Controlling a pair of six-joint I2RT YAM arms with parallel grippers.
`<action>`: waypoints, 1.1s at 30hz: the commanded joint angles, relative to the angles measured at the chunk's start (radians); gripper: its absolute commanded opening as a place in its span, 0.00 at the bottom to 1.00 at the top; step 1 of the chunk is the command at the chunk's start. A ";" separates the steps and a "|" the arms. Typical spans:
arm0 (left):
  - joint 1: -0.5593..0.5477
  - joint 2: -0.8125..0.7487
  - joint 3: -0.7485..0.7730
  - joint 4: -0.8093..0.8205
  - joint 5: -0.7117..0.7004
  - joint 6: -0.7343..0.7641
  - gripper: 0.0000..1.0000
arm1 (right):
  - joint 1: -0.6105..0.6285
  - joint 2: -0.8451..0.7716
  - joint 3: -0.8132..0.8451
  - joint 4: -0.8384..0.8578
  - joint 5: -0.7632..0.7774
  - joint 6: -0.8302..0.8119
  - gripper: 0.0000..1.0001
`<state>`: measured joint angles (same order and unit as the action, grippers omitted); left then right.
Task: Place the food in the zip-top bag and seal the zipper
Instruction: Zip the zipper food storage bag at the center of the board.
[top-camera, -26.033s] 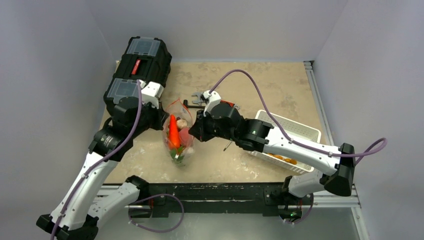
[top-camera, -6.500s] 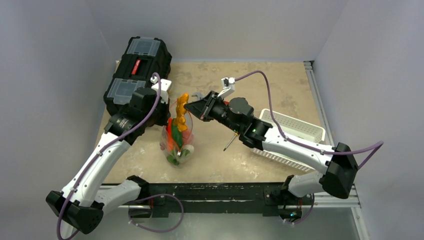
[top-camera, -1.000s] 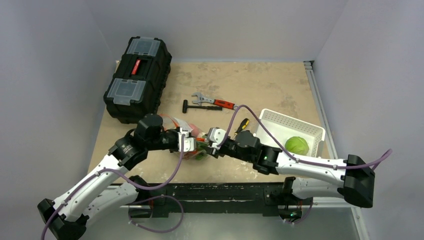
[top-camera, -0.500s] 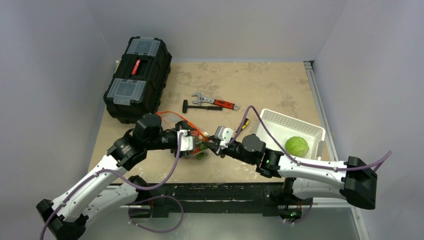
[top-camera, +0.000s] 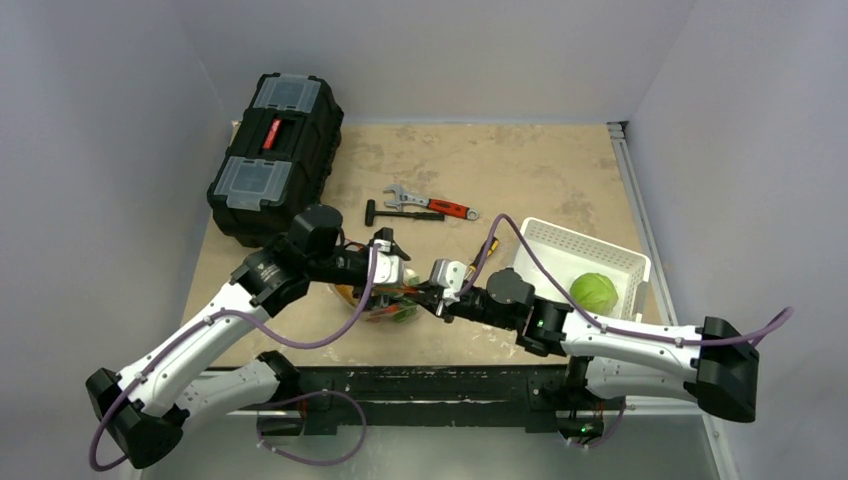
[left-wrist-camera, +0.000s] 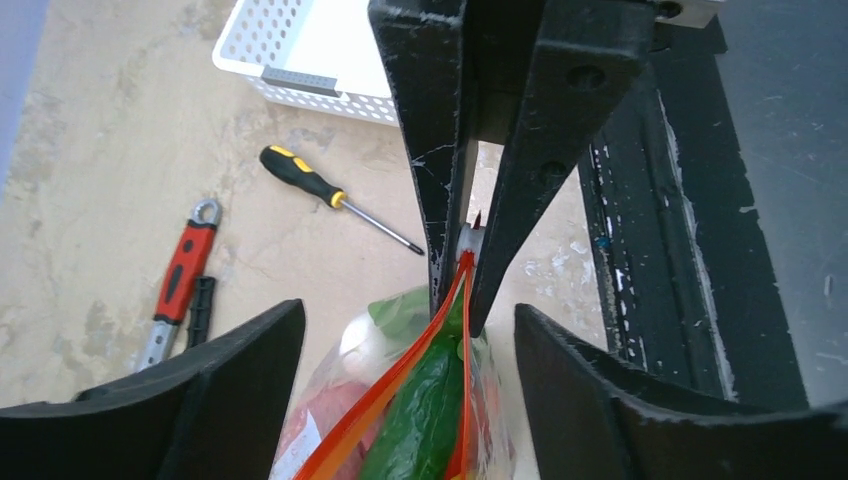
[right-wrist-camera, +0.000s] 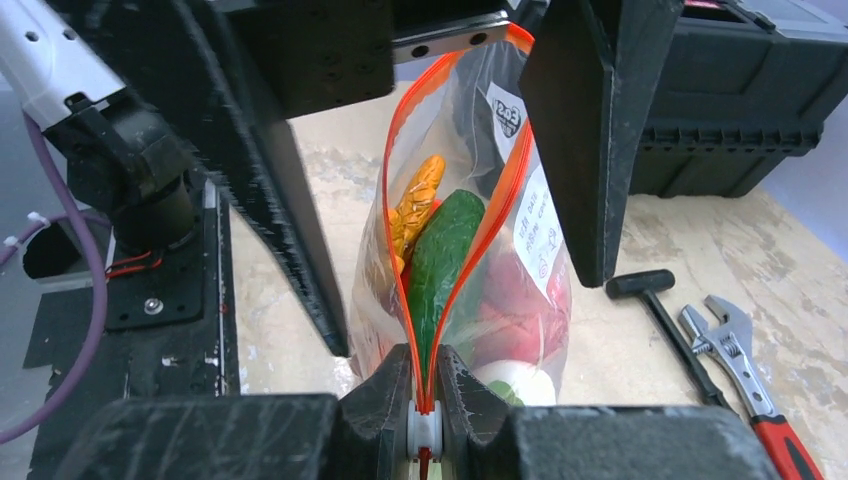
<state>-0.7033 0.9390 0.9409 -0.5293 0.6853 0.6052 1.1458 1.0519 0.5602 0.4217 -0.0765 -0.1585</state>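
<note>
The clear zip-top bag (right-wrist-camera: 535, 235) stands on the table with its mouth spread open. Inside it are a green cucumber (right-wrist-camera: 440, 255), an orange piece (right-wrist-camera: 418, 195), something red (right-wrist-camera: 505, 300) and a white radish (right-wrist-camera: 515, 382). My right gripper (right-wrist-camera: 425, 400) is shut on the white slider (right-wrist-camera: 424, 432) at one end of the orange-red zipper (right-wrist-camera: 384, 190). My left gripper (left-wrist-camera: 405, 320) is open, with one finger on each side of the bag (left-wrist-camera: 335, 375) and neither touching it. From above, both grippers (top-camera: 390, 260) (top-camera: 432, 292) meet over the bag (top-camera: 385, 308). A leafy green ball (top-camera: 594, 291) lies in the basket.
A white slotted basket (top-camera: 545, 245) stands to the right. A red-handled wrench (top-camera: 432, 206) and a black hammer-like tool (top-camera: 400, 216) lie behind the bag, and a screwdriver (left-wrist-camera: 320, 185) lies beside the basket. A black toolbox (top-camera: 275, 155) sits at the back left.
My left gripper has opened, let go of the bag's mouth and moved sideways and down. My right gripper has closed onto the zipper's slider.
</note>
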 joint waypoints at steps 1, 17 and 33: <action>-0.005 0.060 0.090 -0.080 0.039 0.030 0.70 | -0.002 -0.046 0.024 -0.010 -0.045 -0.035 0.00; -0.032 0.083 0.096 -0.159 -0.024 0.031 0.53 | -0.001 -0.046 0.070 -0.088 -0.015 -0.055 0.00; -0.062 0.053 0.065 -0.138 -0.098 0.029 0.41 | -0.001 -0.055 0.093 -0.115 -0.016 -0.049 0.00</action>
<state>-0.7582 1.0164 1.0290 -0.6834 0.6010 0.6243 1.1450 1.0252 0.6052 0.2920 -0.0959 -0.2028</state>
